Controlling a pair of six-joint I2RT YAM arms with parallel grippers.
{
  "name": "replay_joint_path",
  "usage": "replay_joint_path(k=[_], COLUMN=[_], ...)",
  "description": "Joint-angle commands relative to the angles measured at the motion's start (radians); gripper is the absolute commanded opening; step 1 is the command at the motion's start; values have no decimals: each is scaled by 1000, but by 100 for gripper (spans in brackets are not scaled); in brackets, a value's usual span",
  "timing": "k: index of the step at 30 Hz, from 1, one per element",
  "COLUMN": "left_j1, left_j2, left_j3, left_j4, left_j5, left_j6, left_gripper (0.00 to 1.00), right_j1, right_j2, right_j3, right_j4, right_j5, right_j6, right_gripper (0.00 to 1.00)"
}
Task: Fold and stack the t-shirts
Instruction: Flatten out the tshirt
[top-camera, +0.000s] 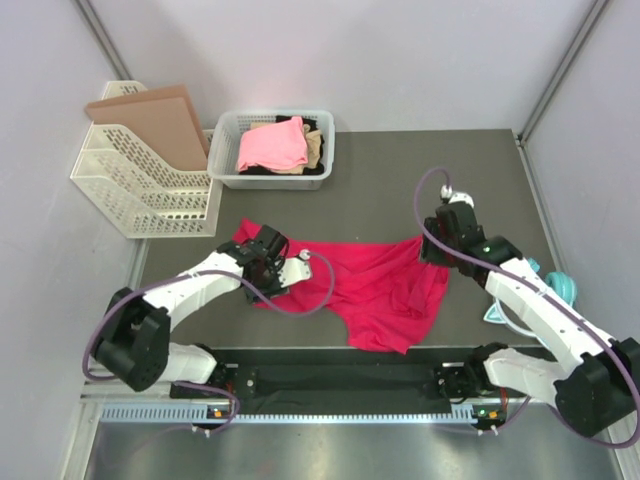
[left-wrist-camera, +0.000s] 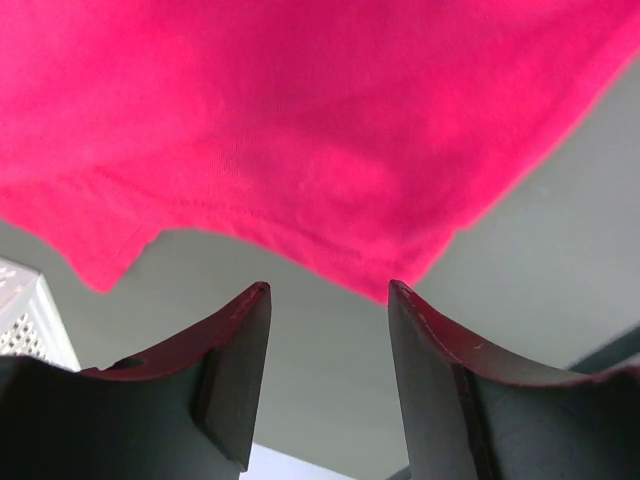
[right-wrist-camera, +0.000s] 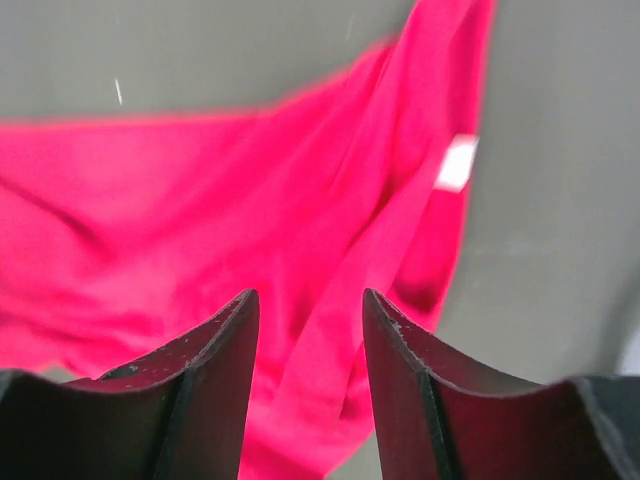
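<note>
Dark grey table (top-camera: 400, 170). The crimson shirt (top-camera: 385, 290) lies rumpled mid-table between the arms. Left gripper (left-wrist-camera: 328, 290) and right gripper (right-wrist-camera: 305, 295) sit at opposite ends, jaws apart and empty, likely placed to pull it flat. Pink shirt (top-camera: 270, 145) waits in the basket (top-camera: 225, 178).

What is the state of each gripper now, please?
Left gripper: open, holding nothing.
Right gripper: open, not gripping the crimson t-shirt.
</note>
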Motion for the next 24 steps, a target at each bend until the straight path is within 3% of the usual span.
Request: replay_joint_path(k=[1,12,24], left_j1=[-3,-12,-47], left_j2=[51,51,42], left_j3=[54,43,12], left_j4=[86,75,48], left_j5=[12,43,36], left_j6=[-33,-42,-43], left_gripper=[56,55,56], right_j1=[69,261,305], right_j2=[-45,7,7], right_j3=[-102,-254,-243], right_j4=[5,83,-4], right_j5=[-91,-96,10], right_j6=[91,230,243], right_gripper=[46,45,43])
